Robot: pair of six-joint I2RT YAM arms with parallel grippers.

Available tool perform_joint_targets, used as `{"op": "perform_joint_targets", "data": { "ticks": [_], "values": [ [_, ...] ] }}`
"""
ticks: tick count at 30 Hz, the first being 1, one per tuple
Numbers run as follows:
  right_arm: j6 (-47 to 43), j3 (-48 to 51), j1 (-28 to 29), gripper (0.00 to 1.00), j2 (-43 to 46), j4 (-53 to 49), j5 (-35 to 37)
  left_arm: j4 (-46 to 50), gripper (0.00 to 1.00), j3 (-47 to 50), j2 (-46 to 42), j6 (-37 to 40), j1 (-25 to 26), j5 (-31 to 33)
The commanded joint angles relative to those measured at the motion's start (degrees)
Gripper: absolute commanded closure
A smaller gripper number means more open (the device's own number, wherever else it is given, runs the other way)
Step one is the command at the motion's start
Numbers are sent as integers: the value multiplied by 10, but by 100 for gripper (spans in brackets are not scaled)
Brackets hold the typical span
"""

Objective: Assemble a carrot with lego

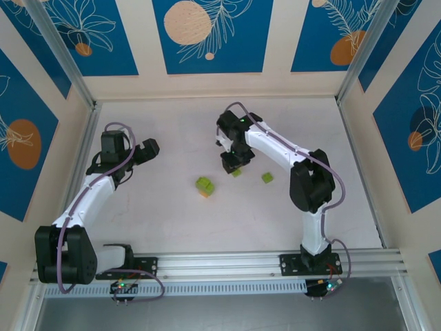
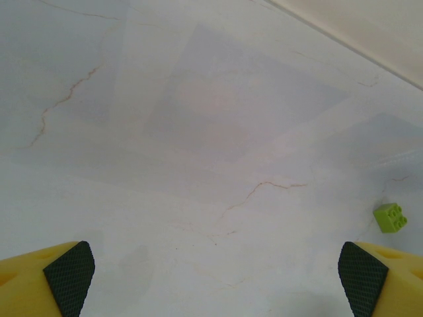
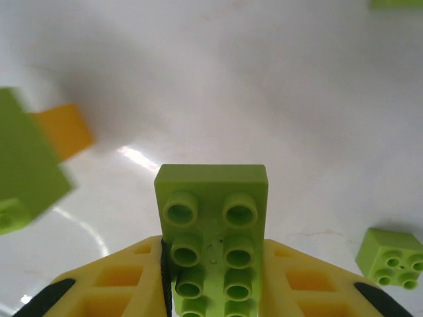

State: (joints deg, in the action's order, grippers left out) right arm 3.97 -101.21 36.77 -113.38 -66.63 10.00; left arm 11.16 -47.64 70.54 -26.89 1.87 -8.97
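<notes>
The right gripper (image 1: pixel 231 164) is over the middle of the table (image 1: pixel 172 221), low and a little toward the far side. In the right wrist view its yellow fingers (image 3: pixel 125 284) pinch a long brick (image 3: pixel 211 205) from both sides. This brick is lime green, two studs wide, with its studs toward the camera. Its free end reaches out past the fingertips, above the white surface.

The carrot (image 1: pixel 204 186) lies on the table just to the near-left of the right gripper and is not touching it. It is a small green cluster with an orange brick (image 3: pixel 63 132) on one side. In the right wrist view it is blurred at the left edge (image 3: pixel 26 165).

A small brick (image 1: pixel 267 178), also green, lies alone to the right of the right gripper. In the right wrist view a square brick (image 3: pixel 390 257) with four studs sits at the lower right. I cannot tell if it is the same one.

The left gripper (image 1: pixel 147 149) is at the left side of the table, well apart from the carrot. Its fingers (image 2: pixel 69 277) are spread wide with nothing between them. A green brick (image 2: pixel 390 216) shows at the right edge of that view.
</notes>
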Motion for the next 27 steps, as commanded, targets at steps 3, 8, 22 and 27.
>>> {"op": "perform_joint_targets", "data": {
  "ticks": [3,8,22,27],
  "values": [
    [-20,-109,54,68,-24,-110,-24,-7,3,-5,-8,4,-6,-6],
    [-22,-199,87,68,-74,-152,-23,-6,3,-4,-12,4,-6,-6],
    [-50,-317,127,68,-172,-205,-23,-3,3,-5,-17,6,-6,-3],
    [-55,-321,126,68,-178,-216,-17,-3,3,-5,-16,7,-6,-2]
  ]
}}
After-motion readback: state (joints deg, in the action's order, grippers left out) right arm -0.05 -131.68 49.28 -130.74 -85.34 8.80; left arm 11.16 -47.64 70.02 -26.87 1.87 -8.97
